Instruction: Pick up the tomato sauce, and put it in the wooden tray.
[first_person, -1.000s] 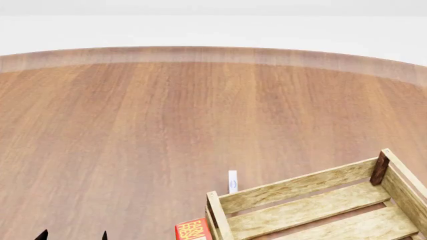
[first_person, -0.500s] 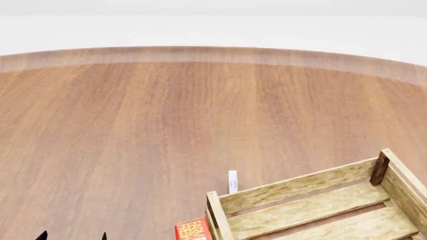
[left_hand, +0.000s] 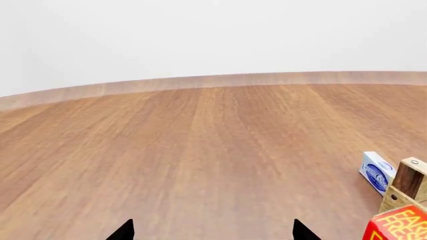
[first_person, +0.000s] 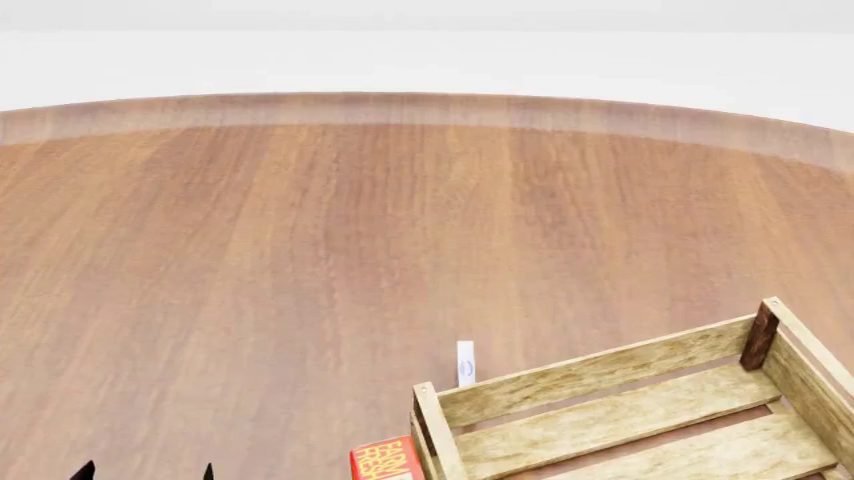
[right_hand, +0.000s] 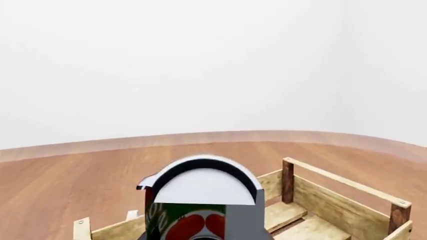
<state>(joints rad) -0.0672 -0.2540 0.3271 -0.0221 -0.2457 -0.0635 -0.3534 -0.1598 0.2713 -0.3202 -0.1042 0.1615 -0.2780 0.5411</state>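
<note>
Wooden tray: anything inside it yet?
The wooden tray shows only bare slats in the head view; its near part is cut off. In the right wrist view, the tomato sauce covers part of it.

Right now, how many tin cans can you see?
1: a small silver-topped can with a red-and-green tomato label, close to the right wrist camera, in front of the pale slatted wooden crate. Others may lie out of view.
</note>
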